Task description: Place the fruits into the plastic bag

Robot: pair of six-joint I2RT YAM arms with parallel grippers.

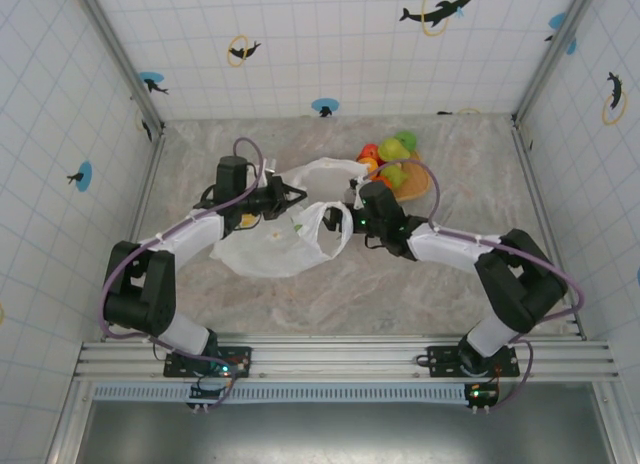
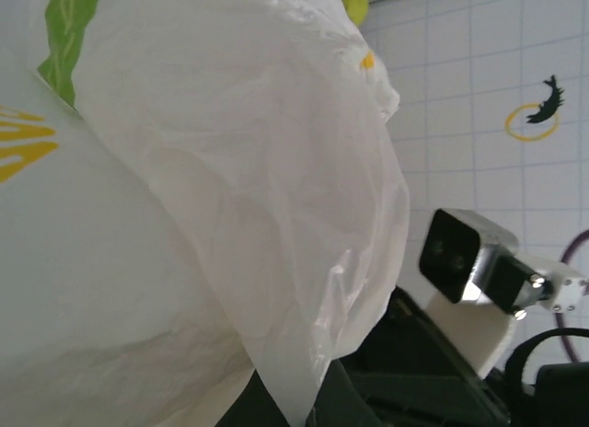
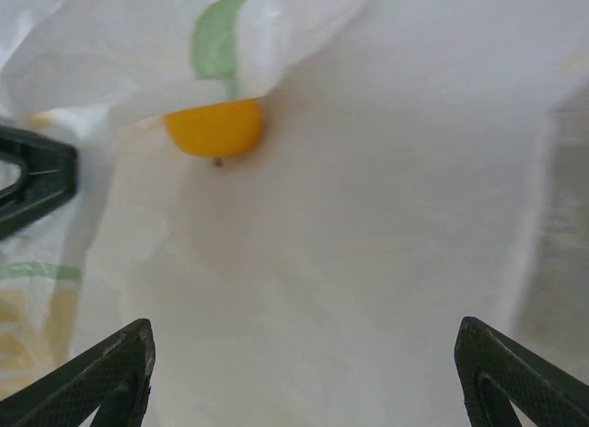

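From above, I see the plastic bag [image 1: 275,244] lying crumpled in the middle of the table [image 1: 330,294], its mouth turned toward the upper right. My left gripper [image 1: 300,195] is clamped shut on the bag's upper edge, holding a strip of film up off the table. My right gripper [image 1: 345,216] sits at the bag's right-hand handle loop, pointing left into the opening. The fruits [image 1: 388,159], red, orange and green, are heaped on a tan tray [image 1: 425,184] just up and right of the bag.

On the left wrist camera, white film drapes across most of the frame, with green and yellow print at the upper left. Part of the right arm shows at the lower right.

On the right wrist camera, my fingertips stand far apart in the two lower corners with nothing between them. One orange [image 3: 213,128] lies inside the bag at upper left, half tucked under a fold with a green leaf print.
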